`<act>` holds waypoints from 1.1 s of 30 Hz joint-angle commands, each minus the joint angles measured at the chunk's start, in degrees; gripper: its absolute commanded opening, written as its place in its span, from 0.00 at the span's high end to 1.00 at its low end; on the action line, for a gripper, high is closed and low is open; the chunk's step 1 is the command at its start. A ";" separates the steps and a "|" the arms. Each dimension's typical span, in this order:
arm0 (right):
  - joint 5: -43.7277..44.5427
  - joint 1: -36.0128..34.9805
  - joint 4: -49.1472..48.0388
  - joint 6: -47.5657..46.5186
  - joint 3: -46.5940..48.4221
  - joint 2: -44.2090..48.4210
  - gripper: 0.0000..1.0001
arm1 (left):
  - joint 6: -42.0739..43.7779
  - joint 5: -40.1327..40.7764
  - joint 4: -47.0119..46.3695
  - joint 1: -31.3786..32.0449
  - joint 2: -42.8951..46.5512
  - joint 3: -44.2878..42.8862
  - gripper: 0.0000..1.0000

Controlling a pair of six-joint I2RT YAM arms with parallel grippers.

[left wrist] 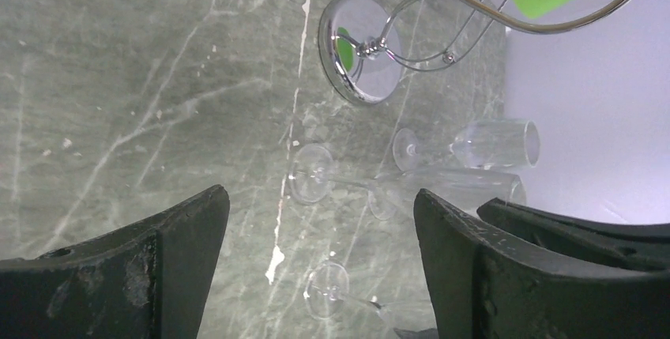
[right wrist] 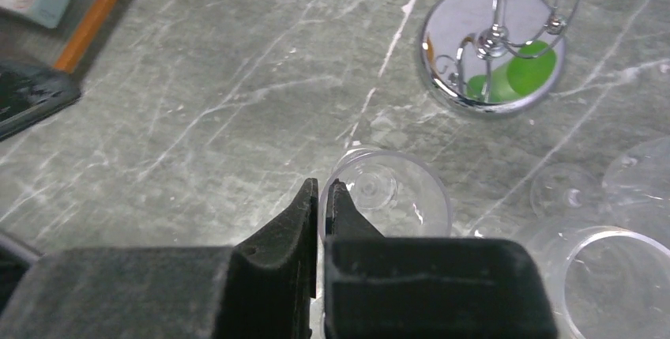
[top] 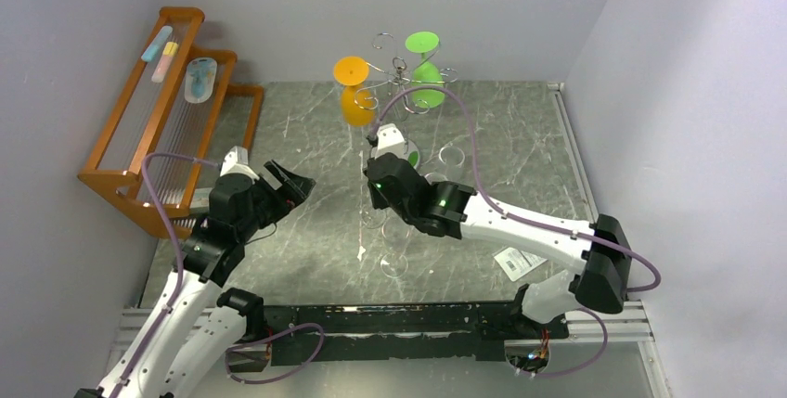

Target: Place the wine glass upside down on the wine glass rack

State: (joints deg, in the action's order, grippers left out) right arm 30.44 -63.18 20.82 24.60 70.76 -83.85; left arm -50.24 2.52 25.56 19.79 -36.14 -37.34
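Wine glass (right wrist: 387,193) in right gripper (right wrist: 322,197), two coloured glasses (top: 354,92) on rack (right wrist: 458,23)

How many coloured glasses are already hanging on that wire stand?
2. An orange glass hangs upside down on the left side of the wine glass rack, and a green glass hangs on its right. No others show.

Right gripper (right wrist: 322,190): black jaws pinched almost together on left rim of clear wine glass (right wrist: 395,197), mouth facing camera, over grey marbled worktop (right wrist: 197,78). Round mirrored chrome rack base (right wrist: 462,31) beyond, apart from glass.
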 commanded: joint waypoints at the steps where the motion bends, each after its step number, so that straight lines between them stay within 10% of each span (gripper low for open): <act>1: -5.20 0.11 -9.92 -2.01 -3.94 5.67 1.00 | -7.09 -3.57 0.49 -0.54 1.13 1.57 0.08; 19: -20.94 -0.11 -52.77 -4.72 -21.16 13.14 1.00 | -32.12 -9.94 -10.91 -0.54 2.54 9.53 0.11; 33: -25.76 -0.39 -65.23 -4.43 -26.38 14.28 1.00 | -38.88 9.73 0.27 -0.56 3.36 3.09 0.29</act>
State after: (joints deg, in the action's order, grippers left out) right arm 6.22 -63.40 -36.38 20.47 45.74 -71.61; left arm -86.56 4.47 21.63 19.64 -33.39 -31.05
